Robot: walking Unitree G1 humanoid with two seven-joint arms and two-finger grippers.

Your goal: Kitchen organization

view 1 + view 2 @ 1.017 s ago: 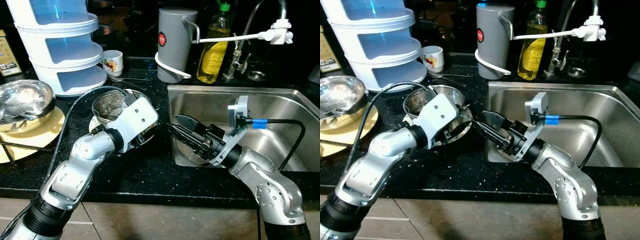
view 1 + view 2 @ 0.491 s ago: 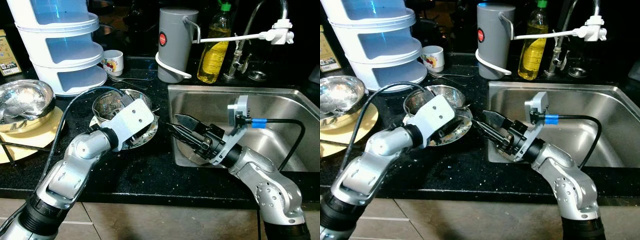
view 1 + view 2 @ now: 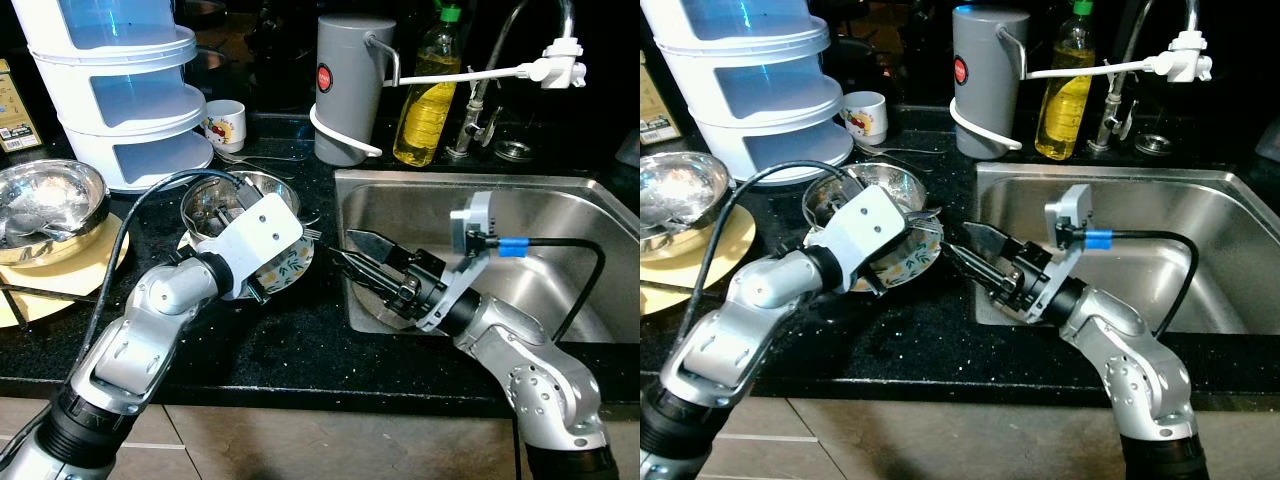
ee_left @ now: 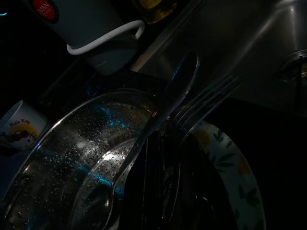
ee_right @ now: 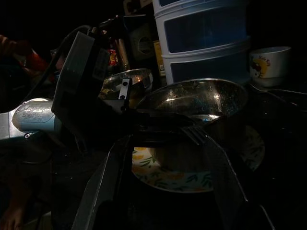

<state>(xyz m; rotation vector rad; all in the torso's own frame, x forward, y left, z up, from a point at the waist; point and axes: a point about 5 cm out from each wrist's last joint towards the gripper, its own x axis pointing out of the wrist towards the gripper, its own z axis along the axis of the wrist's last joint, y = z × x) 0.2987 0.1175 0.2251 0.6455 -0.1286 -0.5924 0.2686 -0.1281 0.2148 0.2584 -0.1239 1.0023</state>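
Here, seen from my head, my left jaws [image 3: 262,262] sit at the near rim of the steel bowl [image 3: 215,205], which stands on the floral plate [image 3: 287,270] on the black table [image 3: 290,340], just left of the sink [image 3: 560,215]. The plate's patterned edge shows tilted below my left wrist housing. My right jaws [image 3: 362,262] reach from over the sink's left edge toward that plate, fingers spread apart and holding nothing. Behind the bowl stand a white mug [image 3: 226,124] and a stacked white container [image 3: 125,90]; a grey jug [image 3: 350,85] and an oil bottle [image 3: 428,95] stand behind the sink.

From my left wrist, a spoon [image 4: 163,115] and a fork [image 4: 206,98] are seen over the bowl's rim with the plate [image 4: 235,177] underneath. I cannot tell whether my left jaws are open or clamped.

From my right wrist, my two fingers [image 5: 218,177] frame the plate [image 5: 168,175] with the bowl [image 5: 201,98] on it.
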